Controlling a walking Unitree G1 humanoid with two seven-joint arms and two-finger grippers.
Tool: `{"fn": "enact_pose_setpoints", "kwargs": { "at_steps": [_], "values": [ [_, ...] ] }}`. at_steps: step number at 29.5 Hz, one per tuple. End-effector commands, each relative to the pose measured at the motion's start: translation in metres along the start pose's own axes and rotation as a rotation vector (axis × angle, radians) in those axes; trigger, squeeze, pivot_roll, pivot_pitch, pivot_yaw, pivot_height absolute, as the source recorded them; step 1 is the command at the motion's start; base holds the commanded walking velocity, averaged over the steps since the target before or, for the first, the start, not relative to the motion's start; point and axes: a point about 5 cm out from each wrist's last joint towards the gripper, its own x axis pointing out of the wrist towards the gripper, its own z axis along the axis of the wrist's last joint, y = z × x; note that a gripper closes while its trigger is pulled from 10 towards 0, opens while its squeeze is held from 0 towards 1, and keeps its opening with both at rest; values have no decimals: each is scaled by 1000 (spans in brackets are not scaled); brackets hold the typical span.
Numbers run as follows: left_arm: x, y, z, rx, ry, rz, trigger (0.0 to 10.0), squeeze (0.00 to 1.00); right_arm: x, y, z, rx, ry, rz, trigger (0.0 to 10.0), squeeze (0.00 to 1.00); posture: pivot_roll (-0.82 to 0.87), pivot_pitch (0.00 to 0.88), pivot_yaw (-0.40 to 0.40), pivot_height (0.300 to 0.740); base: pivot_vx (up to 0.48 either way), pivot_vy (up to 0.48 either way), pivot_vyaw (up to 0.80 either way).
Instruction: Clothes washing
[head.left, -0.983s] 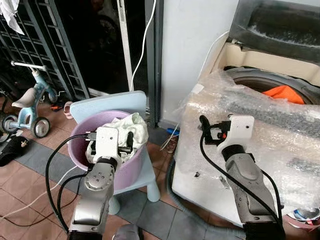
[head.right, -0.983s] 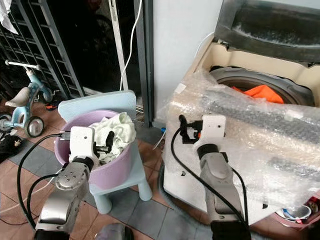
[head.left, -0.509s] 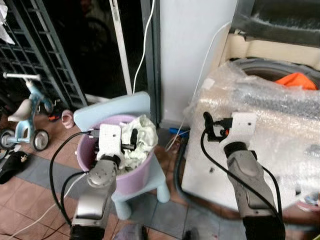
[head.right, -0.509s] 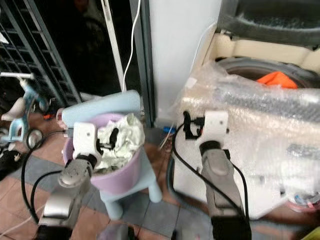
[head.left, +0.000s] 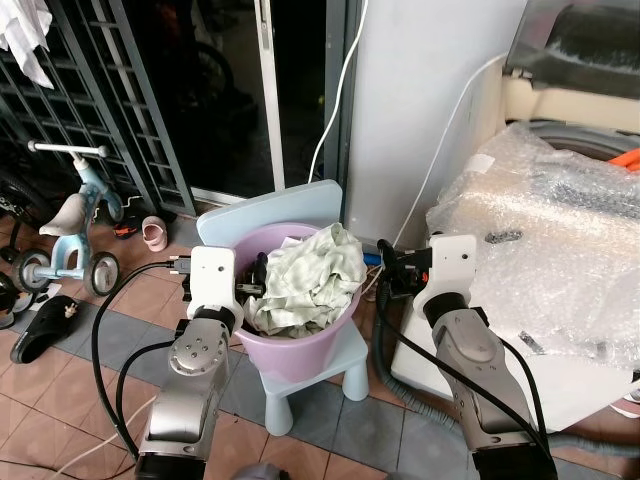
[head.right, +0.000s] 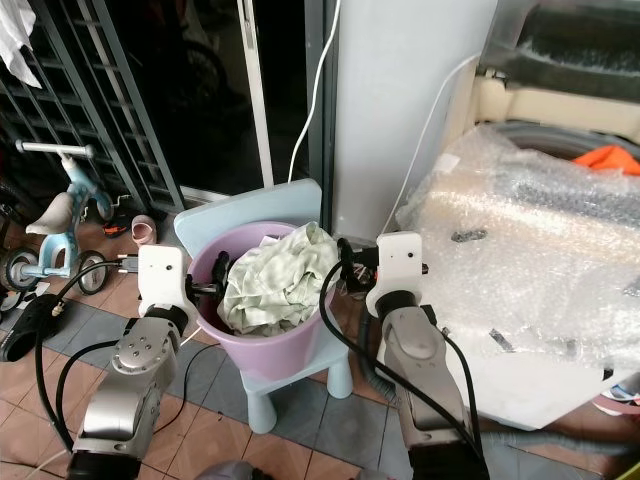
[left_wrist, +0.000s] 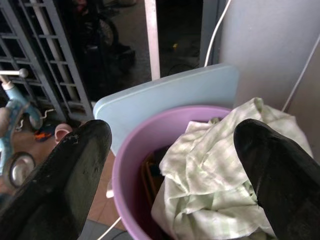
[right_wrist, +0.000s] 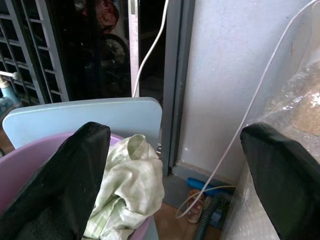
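A purple basin stands on a small light-blue chair, heaped with a pale green checked cloth. My left gripper is open at the basin's left rim, its fingers wide apart over the rim. My right gripper is open just off the basin's right side, with the cloth between its fingers in the right wrist view. On the right stands the washing machine, wrapped in bubble wrap with its lid up. An orange garment lies in the drum.
A child's tricycle, a black slipper and pink shoes lie on the tiled floor at the left, before a metal grille. A white cable hangs by the dark doorway. A hose runs under the washer.
The view has swung left, so the basin sits mid-picture and the washer at the right. My right gripper has come from the washer's front to the basin's right side.
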Motion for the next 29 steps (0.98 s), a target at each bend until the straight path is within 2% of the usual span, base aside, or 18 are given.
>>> {"fn": "enact_pose_setpoints", "kwargs": {
  "at_steps": [1, 5, 11, 16, 19, 29],
  "values": [
    [-2, 6, -3, 15, 28, 22, 10000, 0, 3, 0, 4, 1, -9, 7, 10000, 0, -25, 0, 17, 740, 0, 0, 788],
    [-2, 14, -7, 28, 51, 49, 10000, 0, 5, -4, 0, 17, 20, -19, 10000, 0, -21, 0, 13, 740, 0, 0, 487],
    [-2, 13, -7, 19, 53, 28, 10000, 0, 6, -5, -3, 9, 46, -22, 10000, 0, -21, 0, 14, 740, 41, 0, 0],
    [-2, 10, -7, 38, 52, 6, 10000, 0, 6, -5, -3, -9, 41, -21, 10000, 0, -21, 0, 12, 740, 316, 0, 0],
    [-1, 10, -8, 29, 56, 7, 10000, 0, 9, -4, 4, -57, 7, -6, 10000, 0, -23, 0, 11, 740, 361, 0, 0],
    [-3, 7, -8, 14, 61, 0, 10000, 0, 12, -3, 3, -95, 11, 21, 10000, 0, -18, 0, 1, 740, 403, 0, 0]
  ]
}}
